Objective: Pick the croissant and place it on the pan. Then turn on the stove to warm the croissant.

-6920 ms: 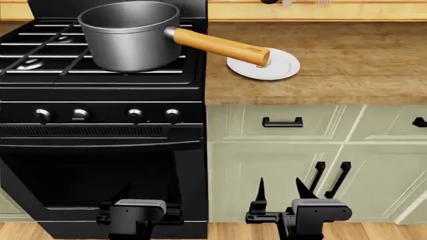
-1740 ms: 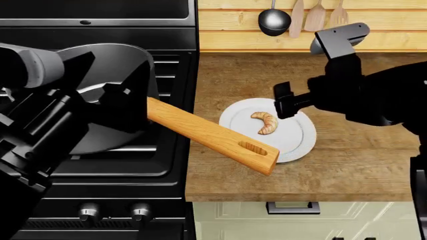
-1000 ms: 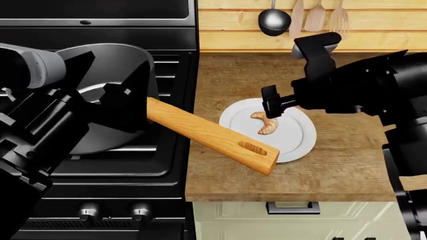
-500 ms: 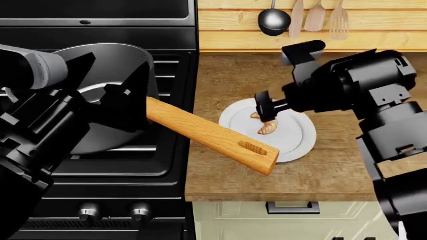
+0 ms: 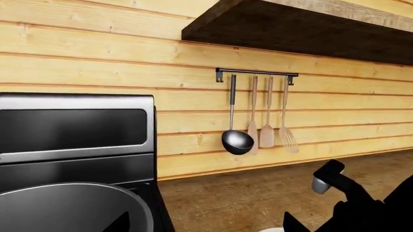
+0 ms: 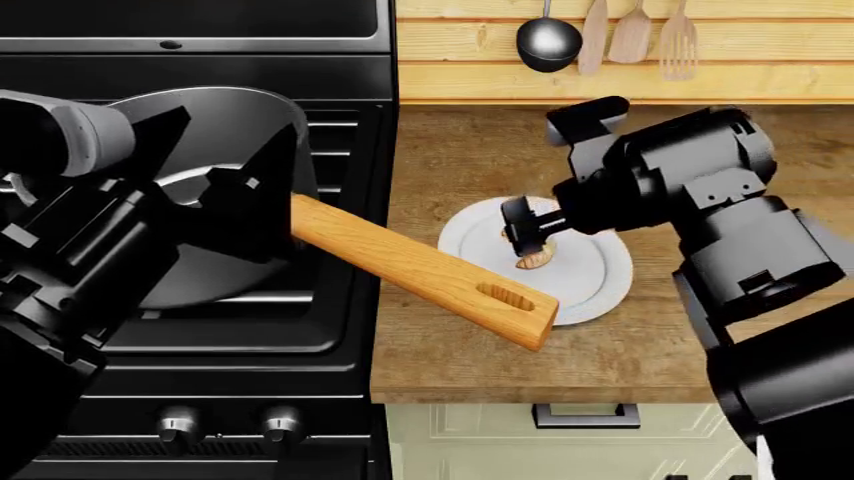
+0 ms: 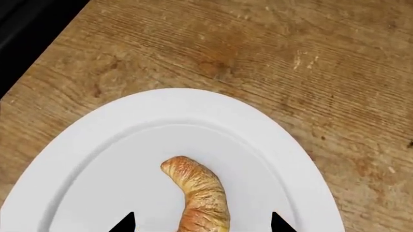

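The golden croissant [image 7: 200, 198] lies on a white plate [image 7: 193, 99] on the wooden counter. My right gripper [image 7: 201, 223] is open, with one fingertip on each side of the croissant and a gap to both. In the head view that gripper [image 6: 534, 235] hangs low over the plate [image 6: 594, 285] and hides most of the croissant [image 6: 538, 261]. The grey pan [image 6: 214, 275] stands on the black stove [image 6: 334, 330], and its wooden handle [image 6: 427, 270] reaches over the counter towards the plate. My left gripper [image 5: 206, 228] is open above the pan's rim [image 5: 65, 200], holding nothing.
A ladle [image 6: 549, 42] and wooden spatulas hang on the plank wall behind the counter. Two silver knobs [image 6: 180, 425] show on the stove's front. My bulky left arm [image 6: 80, 250] covers much of the stove top. A dark shelf [image 5: 303, 29] juts out above the utensils.
My right gripper has moved left and down over the plate and now straddles the croissant, covering most of it in the head view. The left arm and pan have stayed still.
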### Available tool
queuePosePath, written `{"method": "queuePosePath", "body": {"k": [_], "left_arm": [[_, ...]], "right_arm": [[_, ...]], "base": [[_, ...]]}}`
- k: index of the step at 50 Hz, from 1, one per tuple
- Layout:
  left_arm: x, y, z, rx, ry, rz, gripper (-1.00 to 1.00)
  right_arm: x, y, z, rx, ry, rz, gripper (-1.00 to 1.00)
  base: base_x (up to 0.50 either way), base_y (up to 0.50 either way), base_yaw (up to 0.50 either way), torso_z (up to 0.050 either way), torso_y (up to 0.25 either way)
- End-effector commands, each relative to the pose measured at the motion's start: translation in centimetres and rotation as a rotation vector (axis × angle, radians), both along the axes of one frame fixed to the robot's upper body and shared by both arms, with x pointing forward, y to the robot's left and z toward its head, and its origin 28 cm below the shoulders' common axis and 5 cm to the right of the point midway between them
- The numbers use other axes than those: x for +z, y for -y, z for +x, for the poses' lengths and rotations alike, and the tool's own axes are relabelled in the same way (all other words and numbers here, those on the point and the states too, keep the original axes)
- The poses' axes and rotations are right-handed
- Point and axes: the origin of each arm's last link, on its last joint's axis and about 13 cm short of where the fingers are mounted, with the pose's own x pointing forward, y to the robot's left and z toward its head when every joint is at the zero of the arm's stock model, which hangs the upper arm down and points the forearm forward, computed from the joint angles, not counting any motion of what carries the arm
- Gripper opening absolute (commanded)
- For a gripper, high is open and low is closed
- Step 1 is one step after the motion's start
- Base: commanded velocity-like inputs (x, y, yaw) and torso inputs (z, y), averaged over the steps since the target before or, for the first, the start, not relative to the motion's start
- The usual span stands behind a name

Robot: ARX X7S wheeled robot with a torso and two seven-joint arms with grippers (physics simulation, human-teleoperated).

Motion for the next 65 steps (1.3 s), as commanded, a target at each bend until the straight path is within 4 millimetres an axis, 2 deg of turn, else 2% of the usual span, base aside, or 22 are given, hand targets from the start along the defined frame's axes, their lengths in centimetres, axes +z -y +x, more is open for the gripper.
{"method": "queuePosePath", "body": {"k": [1, 52, 53, 65], "left_arm": [[0.0, -0.1, 0.1, 0.002, 0.000, -0.002, 1.00], [0.3, 0.0, 0.2, -0.001, 0.006, -0.014, 1.00], [0.3, 0.0, 0.2, 0.000, 0.006, -0.016, 1.00], [0.3, -0.1, 0.3, 0.002, 0.006, -0.016, 1.00]], "right_arm": [[-0.5, -0.2, 0.3, 0.014, -0.026, -0.017, 1.00], [-2.4, -0.1, 0.3, 0.026, -0.093, -0.041, 1.00], [-2.4, -0.1, 0.3, 0.025, -0.094, -0.042, -1.00], [-2.5, -0.1, 0.3, 0.032, -0.092, -0.045, -1.00]], "base": [[0.00, 0.00, 0.00, 0.000, 0.000], [0.00, 0.00, 0.00, 0.000, 0.000], [0.00, 0.00, 0.00, 0.000, 0.000], [0.00, 0.00, 0.00, 0.000, 0.000]]}}
